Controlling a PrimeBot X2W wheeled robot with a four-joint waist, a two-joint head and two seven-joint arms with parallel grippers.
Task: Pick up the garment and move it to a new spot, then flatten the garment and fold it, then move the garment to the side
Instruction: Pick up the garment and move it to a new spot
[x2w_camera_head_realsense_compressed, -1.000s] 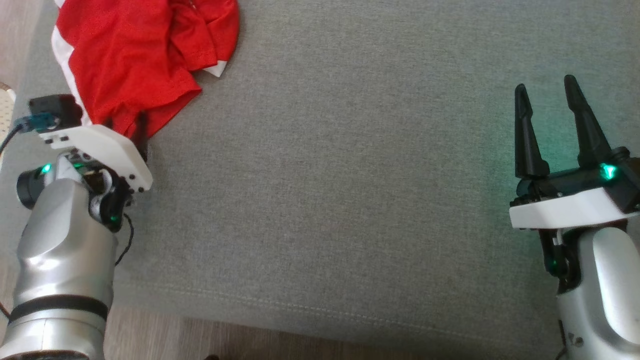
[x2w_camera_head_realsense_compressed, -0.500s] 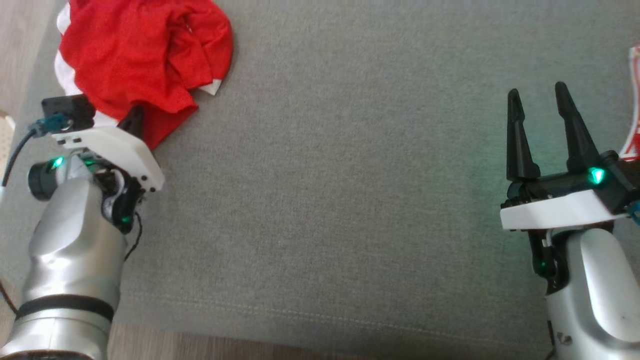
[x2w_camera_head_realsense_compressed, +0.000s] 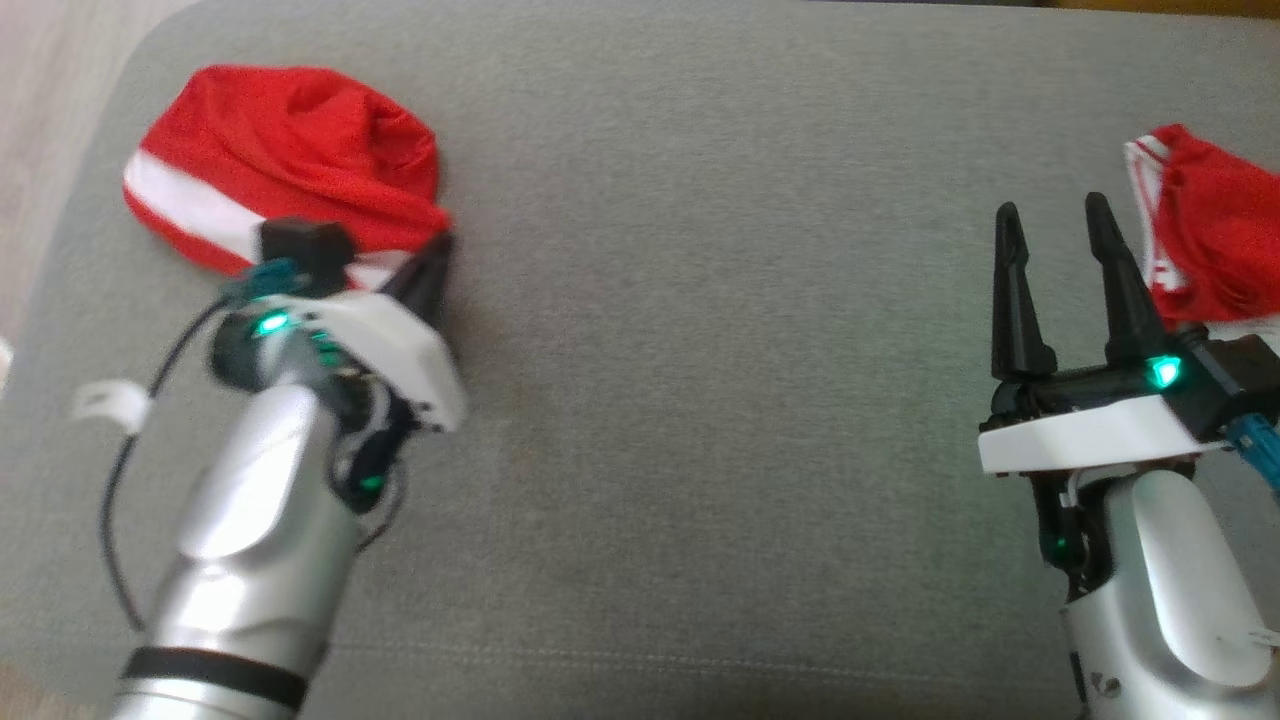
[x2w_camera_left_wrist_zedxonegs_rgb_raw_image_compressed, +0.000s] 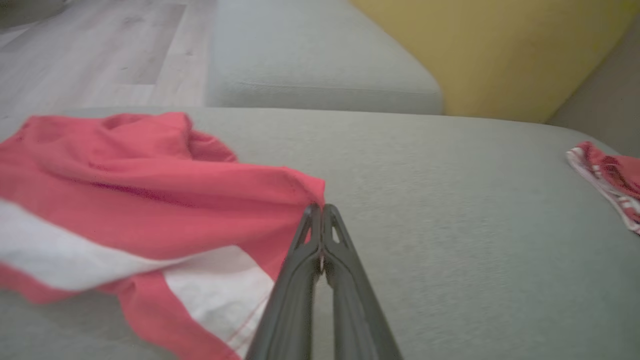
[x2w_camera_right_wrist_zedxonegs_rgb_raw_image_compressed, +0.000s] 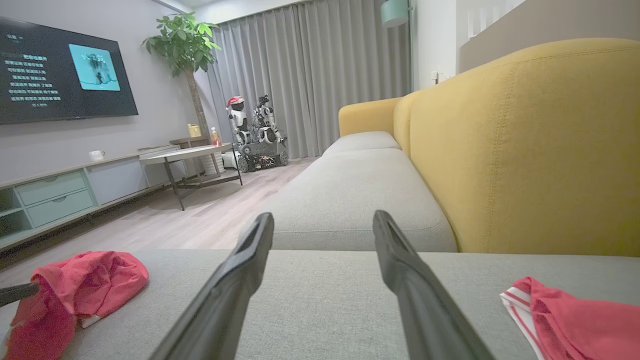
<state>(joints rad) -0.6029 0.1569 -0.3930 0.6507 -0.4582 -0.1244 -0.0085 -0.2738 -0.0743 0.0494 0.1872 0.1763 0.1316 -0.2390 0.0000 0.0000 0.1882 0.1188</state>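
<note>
A crumpled red garment with a white band lies on the grey sofa cushion at the far left. My left gripper is at its right edge, shut, with the cloth's hem pinched at the fingertips. In the left wrist view the garment spreads to the left of the fingers. My right gripper stands open at the right, low over bare cushion, holding nothing. In the right wrist view that gripper points along the sofa, with the garment at the lower left.
A second red and white garment lies just right of my right gripper, also seen in the wrist views. A yellow backrest bounds the far side. Wooden floor lies beyond the cushion's left edge.
The head camera has shifted, bringing the second garment into view. My left gripper has moved up and rightward to the garment's right edge, and has shut there.
</note>
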